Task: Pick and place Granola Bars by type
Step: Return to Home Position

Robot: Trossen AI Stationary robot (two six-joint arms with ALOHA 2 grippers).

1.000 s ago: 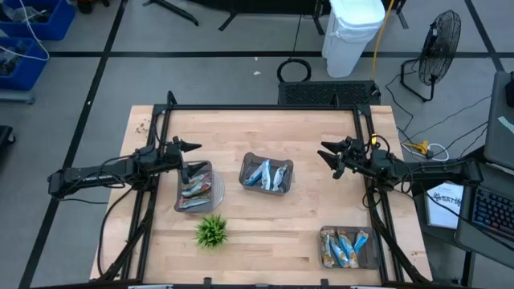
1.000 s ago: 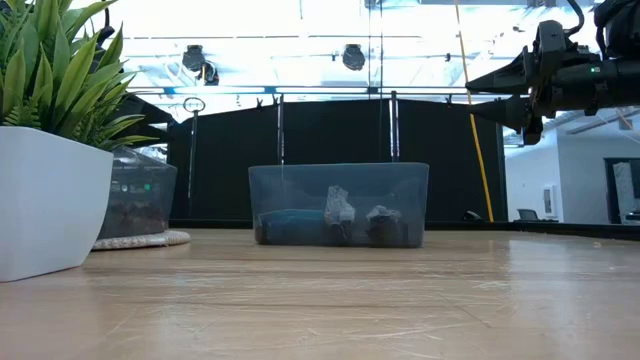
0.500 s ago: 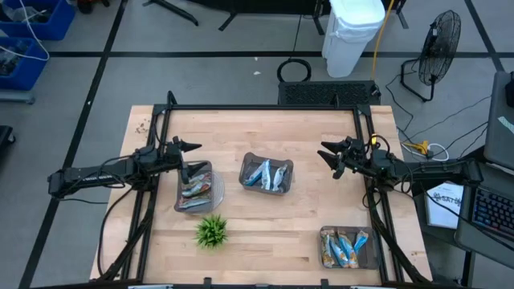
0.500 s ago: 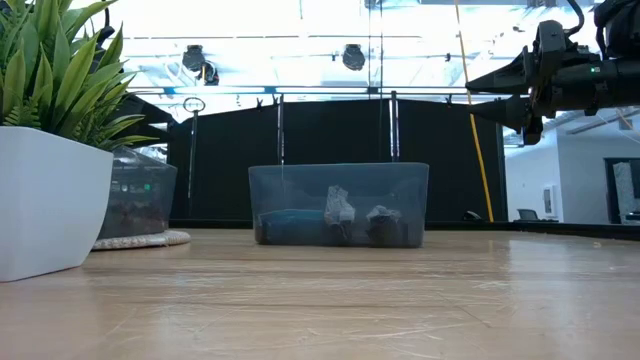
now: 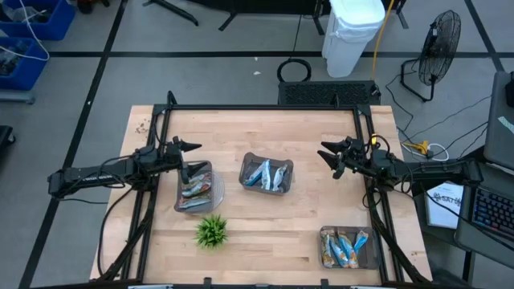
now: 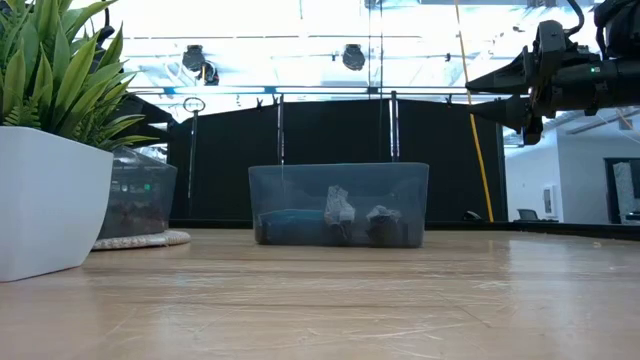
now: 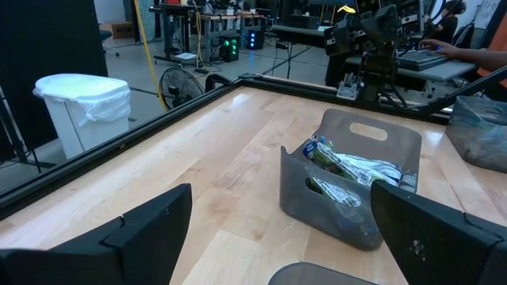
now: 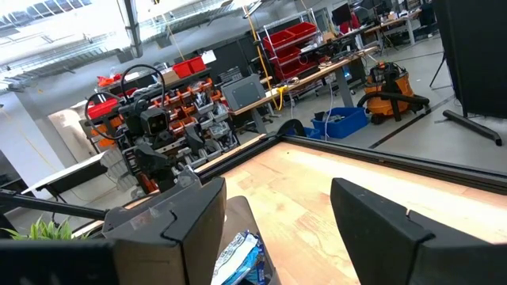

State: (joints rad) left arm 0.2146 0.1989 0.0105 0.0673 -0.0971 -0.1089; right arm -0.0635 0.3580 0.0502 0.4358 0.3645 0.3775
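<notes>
Both claws are empty. The left claw (image 5: 189,159) hangs spread wide just above the rim of the left tray (image 5: 212,195). The right claw (image 5: 328,157) is only part open, up in the air over bare table (image 5: 265,128) to the right of the middle tray (image 5: 243,165). Nothing sits between the fingers of either one. Every one of the bars (image 5: 267,176) I can find is in a tray: a grey and reddish lot in the left tray, blue and silver in the middle tray, blue-and-orange in the front right tray (image 5: 323,234). There are none loose on the wood. My read is that the sorting is done and only parking the arms is left. I can't confirm each wrapper's type from above, so one stray in the wrong tray isn't ruled out. On view differences, only the overhead view shows all three trays and the bare tabletop at once. The table-level view shows just the middle tray with bar ends through its cloudy wall, the left tray half hidden behind the plant (image 5: 211,232) in its white pot, and the right claw high up. It misses the front right tray altogether. The left wrist view gives the clearest look at the crumpled wrappers inside the middle tray, with the right arm beyond it. The right wrist view catches only a corner of blue wrapper, with the left arm across the table.
</notes>
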